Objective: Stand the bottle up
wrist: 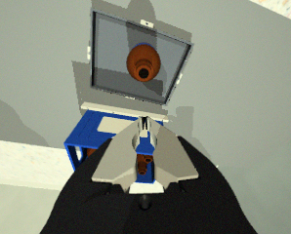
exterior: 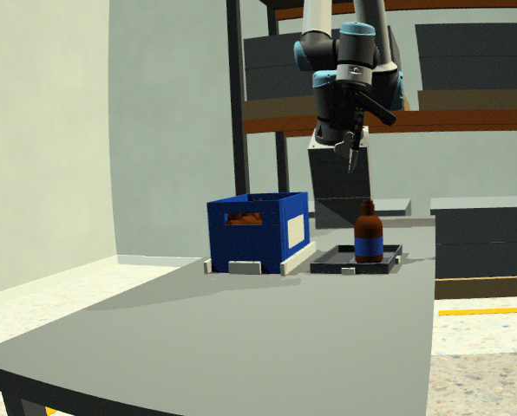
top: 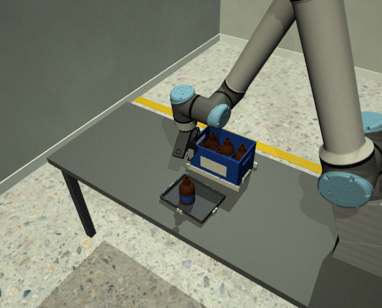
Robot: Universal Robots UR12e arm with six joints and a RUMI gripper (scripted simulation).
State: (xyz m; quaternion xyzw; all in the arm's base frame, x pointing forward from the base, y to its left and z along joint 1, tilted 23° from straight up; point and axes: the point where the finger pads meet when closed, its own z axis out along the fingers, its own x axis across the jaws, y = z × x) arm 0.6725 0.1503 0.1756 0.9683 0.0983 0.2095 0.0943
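A brown bottle with a blue band [top: 186, 190] stands upright on the dark tray [top: 192, 197]; it also shows in the exterior view [exterior: 368, 232] and from above in the wrist view [wrist: 144, 60]. The blue crate [top: 223, 156] stands just behind the tray and holds several brown bottles [top: 226, 146]. My gripper [exterior: 352, 165] is shut and empty. It hangs in the air well above the bottle's neck, at the crate's left end in the top view [top: 188, 153]. In the wrist view its fingers meet over the crate [wrist: 89, 138].
Pale guide strips [exterior: 298, 257] lie along the crate's base. The tray [exterior: 354, 262] sits near the table's front edge. Shelving and boxes [exterior: 474, 98] stand behind the table. The arm's base [top: 353, 185] is at the table's right end.
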